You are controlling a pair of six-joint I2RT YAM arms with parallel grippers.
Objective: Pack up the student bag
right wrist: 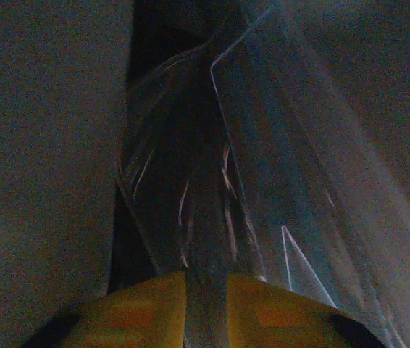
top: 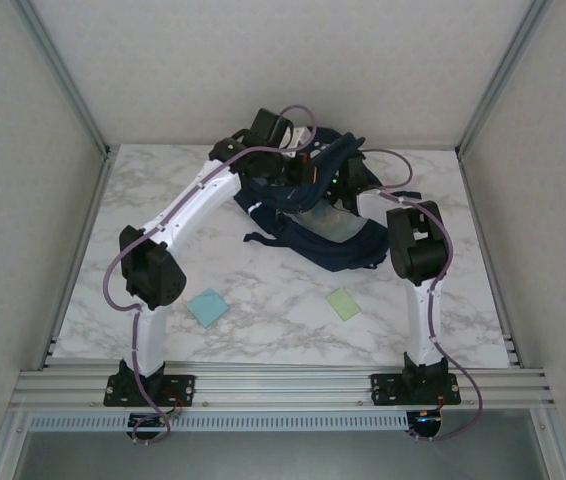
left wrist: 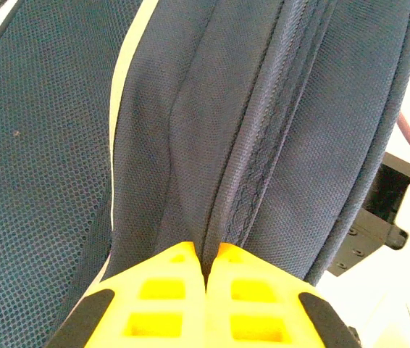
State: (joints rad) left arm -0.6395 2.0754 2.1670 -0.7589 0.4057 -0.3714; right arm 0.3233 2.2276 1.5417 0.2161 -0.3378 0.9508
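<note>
Risk: clear plastic sleeve (right wrist: 263,181) sliding out of the student bag (top: 335,256).
The left gripper (left wrist: 206,279) clenches its seam; the right gripper (right wrist: 205,290), inside, straddles the sleeve, hold unclear.

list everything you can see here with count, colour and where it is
backpack: one, dark navy, back middle of the table
plastic sleeve: one, clear, in the backpack's opening
blue square: one, light blue, flat on the table, front left
green square: one, light green, flat on the table, front right
table: one, white marble
left end effector: one, yellow, shut on a backpack seam
right end effector: one, yellow, slightly apart, plastic sleeve between its fingers
</note>
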